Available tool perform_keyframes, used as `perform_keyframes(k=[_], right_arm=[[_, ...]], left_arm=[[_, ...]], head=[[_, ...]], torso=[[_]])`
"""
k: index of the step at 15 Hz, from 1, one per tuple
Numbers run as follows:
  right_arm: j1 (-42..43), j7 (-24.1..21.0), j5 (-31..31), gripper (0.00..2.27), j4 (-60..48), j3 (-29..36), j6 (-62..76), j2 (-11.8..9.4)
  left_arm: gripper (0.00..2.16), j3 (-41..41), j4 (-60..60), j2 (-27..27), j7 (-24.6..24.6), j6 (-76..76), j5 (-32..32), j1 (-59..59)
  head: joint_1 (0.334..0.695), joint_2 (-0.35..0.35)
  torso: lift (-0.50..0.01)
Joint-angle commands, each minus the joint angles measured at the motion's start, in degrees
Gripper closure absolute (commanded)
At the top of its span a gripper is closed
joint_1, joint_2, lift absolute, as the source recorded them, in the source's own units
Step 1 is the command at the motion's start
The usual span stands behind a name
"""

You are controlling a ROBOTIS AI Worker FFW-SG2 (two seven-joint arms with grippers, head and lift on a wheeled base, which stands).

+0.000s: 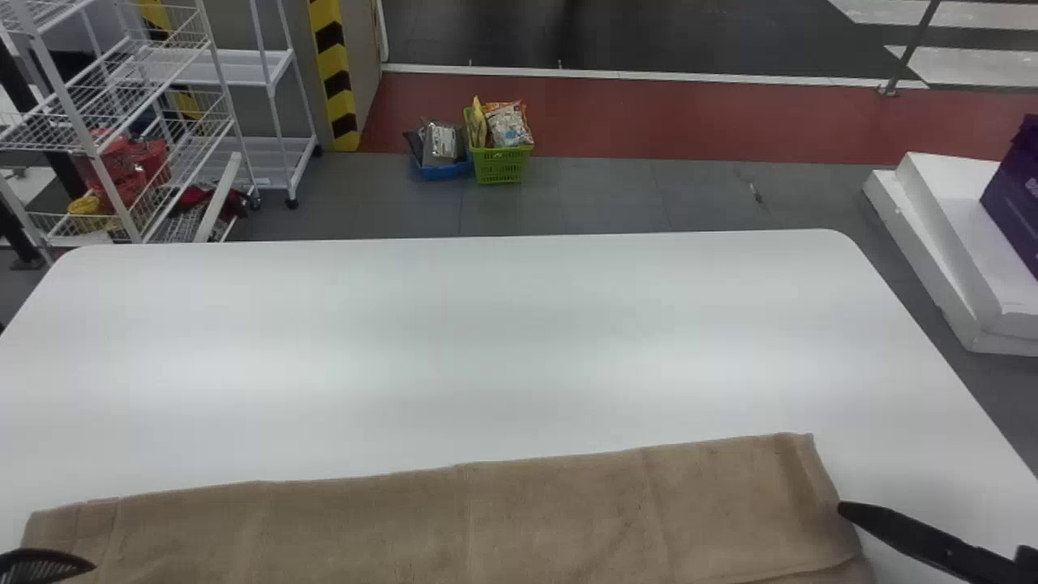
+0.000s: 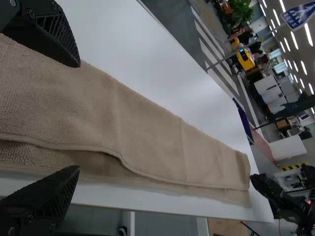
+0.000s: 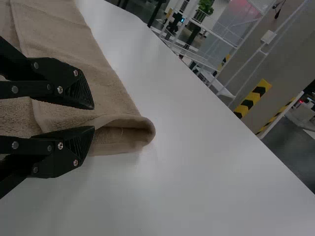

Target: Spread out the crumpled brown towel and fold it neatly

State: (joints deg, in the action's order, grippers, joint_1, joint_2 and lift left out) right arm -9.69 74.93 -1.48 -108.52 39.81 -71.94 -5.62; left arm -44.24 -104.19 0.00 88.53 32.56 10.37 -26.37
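In the head view my left gripper (image 1: 47,565) is at the bottom left corner, over the towel's left end. My right gripper (image 1: 892,531) stands at the towel's right edge. The brown towel (image 1: 454,527) lies as a long folded strip along the table's near side. Seen from the left wrist, the towel (image 2: 147,137) has one layer doubled over another, its upper hem wavy; the fingers of my left gripper (image 2: 78,117) are wide apart. In the right wrist view my right gripper (image 3: 92,117) has its fingers parted beside the towel's rounded, folded end (image 3: 140,130).
The white table (image 1: 486,349) extends beyond the towel. Past it stand a wire shelf (image 1: 122,122) at the left, a green basket (image 1: 500,165) on the floor, and white foam blocks (image 1: 957,243) with a purple box at the right.
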Motion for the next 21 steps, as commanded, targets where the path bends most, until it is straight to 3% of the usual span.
perform_keyframes(k=[1,8,21], right_arm=[[-0.3,0.3,-0.6,0.86,-0.6,-0.6,-0.4,-0.1],[-1.1,2.3,-0.8,0.86,-2.5,1.1,-3.6,0.0],[0.2,2.0,-4.7,0.87,0.1,0.1,-2.9,-0.9]], left_arm=[[0.07,0.0,0.0,-0.1,0.1,0.0,0.0,0.0],[0.08,-0.1,0.2,-0.1,0.2,0.0,0.0,-0.1],[0.08,-0.1,0.7,-0.1,0.1,0.0,0.0,0.0]], head=[[0.695,-0.047],[0.695,-0.039],[0.695,-0.07]], torso=[[-0.128],[-0.128],[-0.128]])
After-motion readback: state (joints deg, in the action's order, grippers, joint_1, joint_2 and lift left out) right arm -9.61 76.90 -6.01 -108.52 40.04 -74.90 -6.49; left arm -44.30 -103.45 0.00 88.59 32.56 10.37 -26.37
